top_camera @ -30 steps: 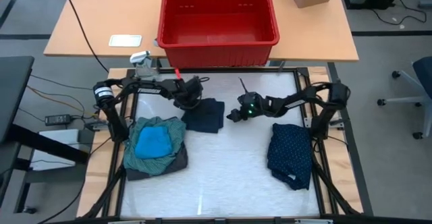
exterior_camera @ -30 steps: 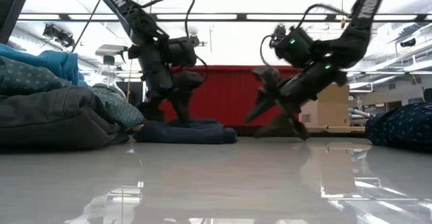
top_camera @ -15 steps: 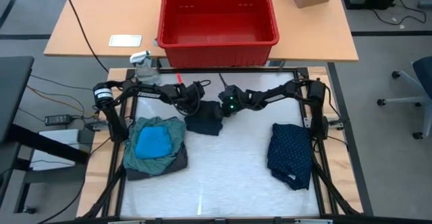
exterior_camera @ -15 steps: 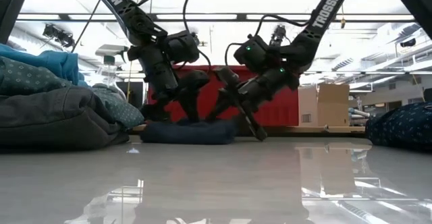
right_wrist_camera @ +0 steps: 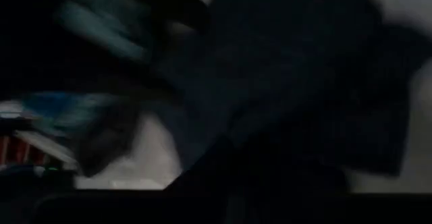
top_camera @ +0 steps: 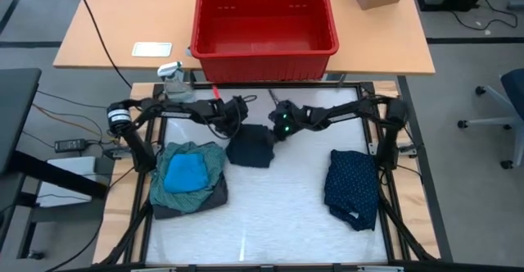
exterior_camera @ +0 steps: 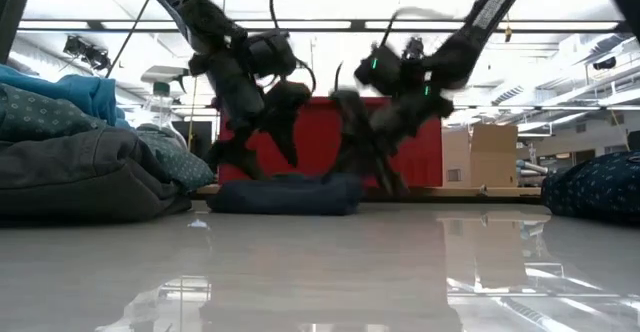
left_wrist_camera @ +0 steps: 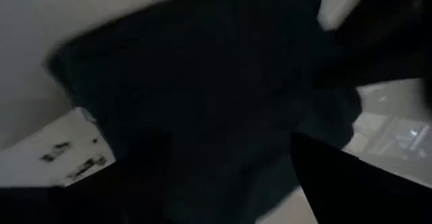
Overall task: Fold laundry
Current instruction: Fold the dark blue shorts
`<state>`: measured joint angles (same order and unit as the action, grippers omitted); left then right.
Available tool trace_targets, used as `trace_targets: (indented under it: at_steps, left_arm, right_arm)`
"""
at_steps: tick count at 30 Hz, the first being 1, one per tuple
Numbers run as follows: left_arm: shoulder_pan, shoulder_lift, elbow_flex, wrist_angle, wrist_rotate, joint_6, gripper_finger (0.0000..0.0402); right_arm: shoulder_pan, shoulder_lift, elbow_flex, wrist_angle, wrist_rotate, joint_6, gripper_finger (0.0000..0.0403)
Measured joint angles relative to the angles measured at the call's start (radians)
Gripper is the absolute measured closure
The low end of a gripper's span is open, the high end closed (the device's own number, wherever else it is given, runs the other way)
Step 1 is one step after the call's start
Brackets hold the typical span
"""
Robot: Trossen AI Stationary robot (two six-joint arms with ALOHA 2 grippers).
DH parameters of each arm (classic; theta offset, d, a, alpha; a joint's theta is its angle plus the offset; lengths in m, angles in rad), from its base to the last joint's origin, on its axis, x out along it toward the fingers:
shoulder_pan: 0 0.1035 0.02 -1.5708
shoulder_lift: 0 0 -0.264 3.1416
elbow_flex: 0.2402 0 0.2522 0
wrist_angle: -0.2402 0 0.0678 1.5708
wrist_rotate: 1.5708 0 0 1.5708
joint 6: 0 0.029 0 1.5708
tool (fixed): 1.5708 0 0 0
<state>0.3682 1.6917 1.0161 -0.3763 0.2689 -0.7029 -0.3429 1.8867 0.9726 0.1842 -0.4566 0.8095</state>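
Observation:
A small dark navy folded piece (top_camera: 252,146) lies flat on the white table, left of its middle; it also shows in the low view (exterior_camera: 285,194). My left gripper (top_camera: 233,122) stands open over its far left corner, fingers spread (exterior_camera: 258,157). My right gripper (top_camera: 275,130) is nearly closed at its far right corner (exterior_camera: 368,164). At the left edge lies a pile: a teal-green shirt (top_camera: 211,162) on a dark grey piece (top_camera: 214,197), with a bright blue piece (top_camera: 185,172) on top. A navy dotted piece (top_camera: 352,187) lies at the right. The whitish piece is out of view. My left gripper's fingers point down just over the dark piece's far left part (left_wrist_camera: 202,96); I cannot tell whether they touch it. My right gripper's fingers slant down from the table's right at the piece's right end (exterior_camera: 345,184); I cannot tell whether they touch it.
A red plastic bin (top_camera: 264,49) stands on the wooden desk beyond the table's far edge. A clear spray bottle (top_camera: 172,75) stands at the far left corner. Bare white table (top_camera: 270,215) lies between the pile and the dotted piece.
My right gripper has swung from the middle of the table toward the left and a little toward the far edge, coming down at the dark piece's right end beside my left gripper. The dark piece stays flat on the table.

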Motion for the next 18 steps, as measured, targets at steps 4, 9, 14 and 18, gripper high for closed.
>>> trace_targets:
  at_steps: [4, 9, 14, 18]
  left_arm:
    - [0.019, -0.054, 0.022, -0.091, -0.008, 0.051, 0.0102]
    - [0.032, -0.112, 0.024, -0.274, 0.006, 0.126, 0.0102]
    - [0.034, -0.105, 0.024, -0.320, -0.004, 0.160, 0.0102]
    - [0.042, -0.060, 0.024, -0.265, -0.026, 0.184, 0.0102]
  right_arm:
    - [-0.025, -0.119, 0.009, -0.120, 0.060, -0.071, 0.0303]
    - [-0.033, -0.239, 0.008, -0.439, 0.096, -0.154, 0.0247]
    - [0.029, -0.298, -0.055, -0.572, 0.178, -0.114, 0.0189]
    - [0.064, -0.287, -0.131, -0.443, 0.193, 0.045, 0.0142]
